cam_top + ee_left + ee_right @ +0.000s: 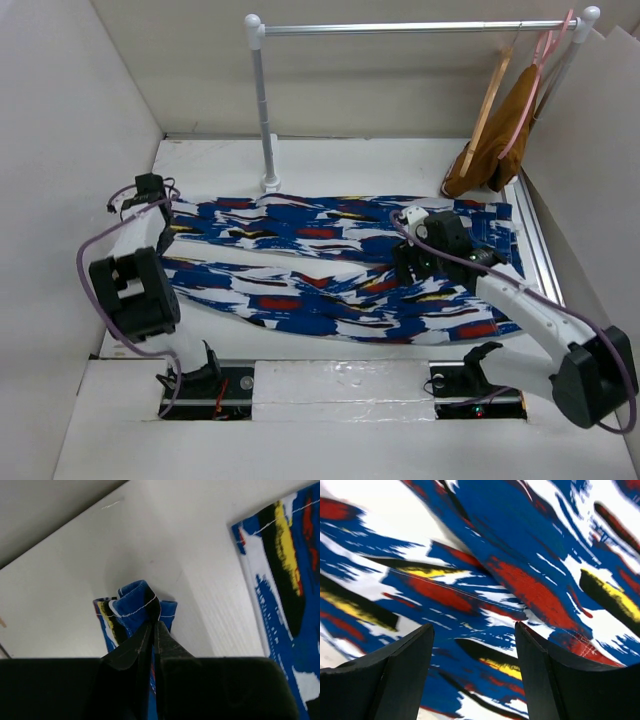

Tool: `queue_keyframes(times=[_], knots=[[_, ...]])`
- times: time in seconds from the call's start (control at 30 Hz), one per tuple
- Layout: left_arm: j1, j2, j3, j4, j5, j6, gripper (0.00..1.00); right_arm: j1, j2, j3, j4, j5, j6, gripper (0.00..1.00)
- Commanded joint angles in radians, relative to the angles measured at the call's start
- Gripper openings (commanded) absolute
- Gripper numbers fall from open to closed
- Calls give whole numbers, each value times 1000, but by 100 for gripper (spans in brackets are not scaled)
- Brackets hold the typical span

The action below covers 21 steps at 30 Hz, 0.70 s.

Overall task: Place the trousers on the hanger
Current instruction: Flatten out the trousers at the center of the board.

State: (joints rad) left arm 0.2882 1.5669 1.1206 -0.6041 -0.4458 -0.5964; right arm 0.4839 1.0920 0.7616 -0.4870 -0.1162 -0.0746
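Top view: we see the trousers (330, 270) spread flat across the white bench (350, 160), both legs running left to right. The hanger (490, 100) hangs from the rail (400, 28) at far right, touching a pink hanger (532, 85) that carries a mustard-brown garment (500, 145), well apart from the trousers. The left pincer (150, 190) sits at the trousers' far left end. The right pincer (412, 265) is over the cloth, right of the middle.

Left wrist: the left pincer (154, 625) is closed narrow, pinching a bunched blue fold of the trousers (135, 597) with a white stitched hem. Another flat edge lies on the bench (190, 530) to the right.

Right wrist: the right pincer (472, 630) is partly open, holding nothing, patterned trousers (520, 580) filling the frame below. We cannot tell if the tips touch the cloth.
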Motion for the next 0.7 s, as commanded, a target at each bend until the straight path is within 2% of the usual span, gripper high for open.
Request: queue_keyframes(times=[0.0,0.17,0.27,0.3,0.33,0.37,0.47,0.5,0.57,0.67], knots=[[3,57,142,9,-51,7,0,-30,57,-16,105,-71,6,71],[15,195,310,-15,-79,21,0,-30,-12,-57,125,-53,41,71],[34,263,328,-36,-54,35,0,-30,-26,-62,114,-19,41,73],[34,275,326,-61,-50,30,4,-39,-20,-59,110,-22,41,75],[45,285,320,-66,-45,26,16,-39,-17,-53,94,-22,39,76],[45,279,288,-57,-39,35,54,-39,-12,-39,84,-26,27,77],[45,201,230,-27,-31,49,99,-27,-30,-25,61,-36,15,76],[45,120,210,-16,-28,47,99,-12,-87,-30,50,-39,12,73],[45,86,187,-14,-25,46,99,4,-102,-38,45,-48,12,70],[45,-59,110,-8,-18,24,97,28,-173,-54,22,-85,9,25]])
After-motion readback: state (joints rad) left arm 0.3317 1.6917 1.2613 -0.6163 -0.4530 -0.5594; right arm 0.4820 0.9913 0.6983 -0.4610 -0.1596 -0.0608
